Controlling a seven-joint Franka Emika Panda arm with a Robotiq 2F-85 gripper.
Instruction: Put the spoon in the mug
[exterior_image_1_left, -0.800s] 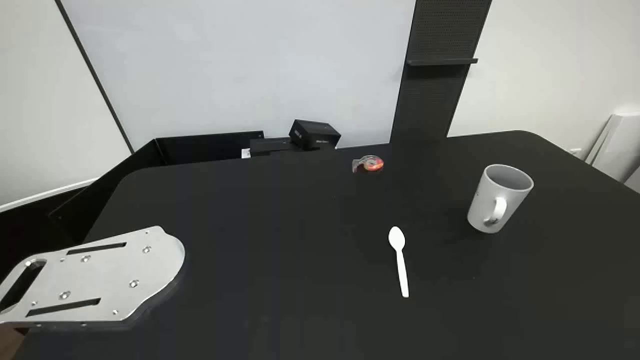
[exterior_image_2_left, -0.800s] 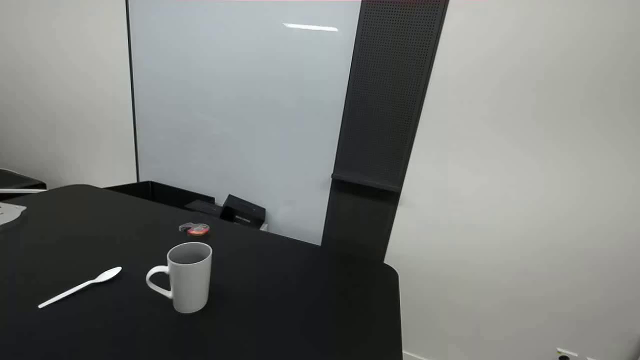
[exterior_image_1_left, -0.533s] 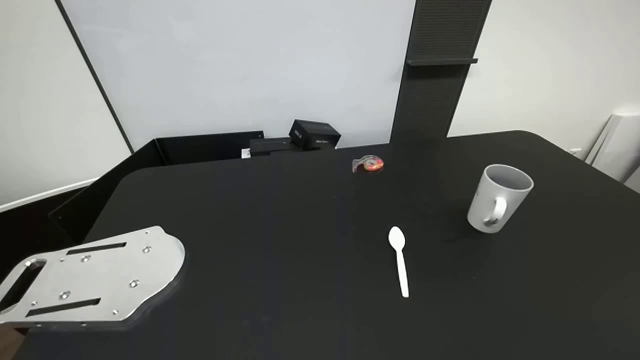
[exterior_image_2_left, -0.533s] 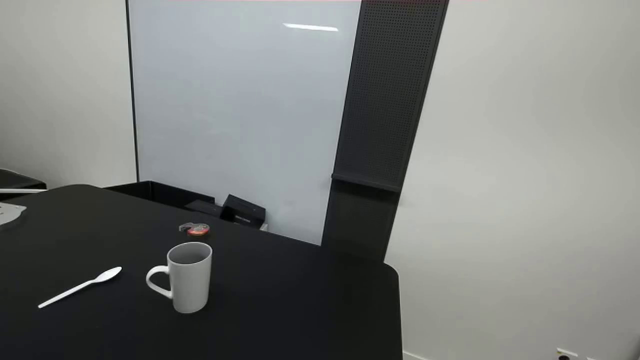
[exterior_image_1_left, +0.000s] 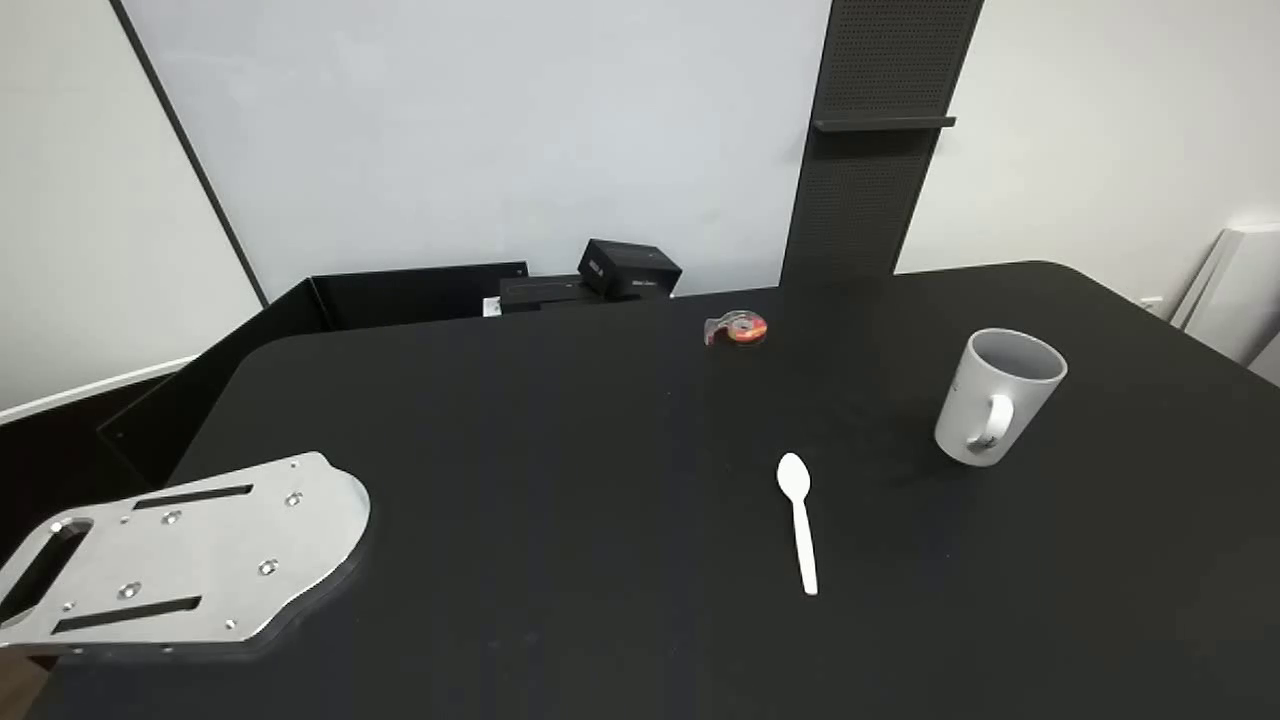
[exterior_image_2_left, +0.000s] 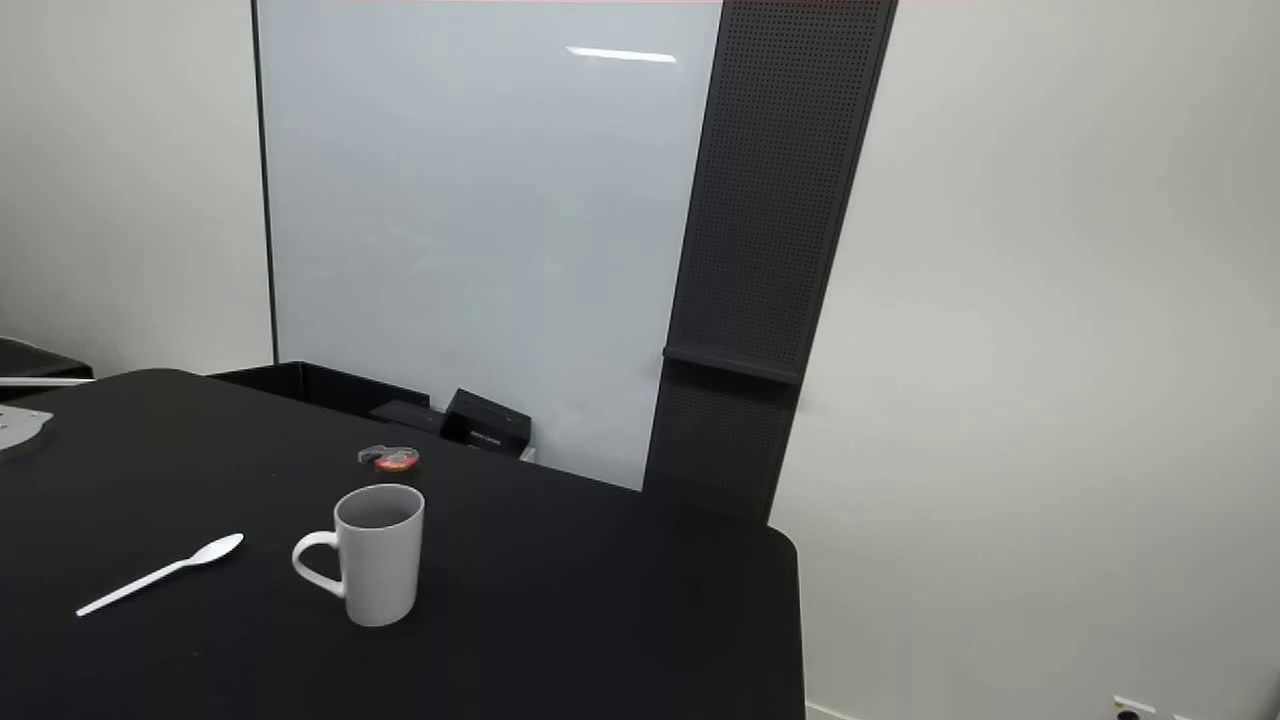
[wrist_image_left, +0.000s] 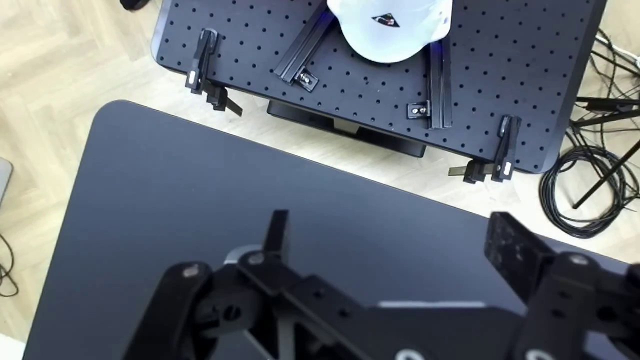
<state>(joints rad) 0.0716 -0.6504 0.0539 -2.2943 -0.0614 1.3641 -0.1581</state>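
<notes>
The white spoon (exterior_image_1_left: 794, 478) lies flat on the black table, its bowl toward the back in an exterior view; it also shows in an exterior view (exterior_image_2_left: 217, 549), left of the mug. The white mug (exterior_image_1_left: 968, 402) stands upright to the right of the spoon, apart from it. It also shows in an exterior view (exterior_image_2_left: 384, 575), its handle toward the spoon. My gripper (wrist_image_left: 391, 232) shows only in the wrist view, fingers wide apart with nothing between them, over the dark table top. Spoon and mug are mostly hidden behind my gripper in the wrist view.
A tape dispenser (exterior_image_1_left: 741, 328) lies near the back edge. A silver metal plate (exterior_image_1_left: 220, 550) sits at the left. Black boxes (exterior_image_1_left: 630, 270) stand behind the table. The wrist view shows the white robot base (wrist_image_left: 387, 35) on a perforated black table (wrist_image_left: 480, 75) with clamps, across a gap.
</notes>
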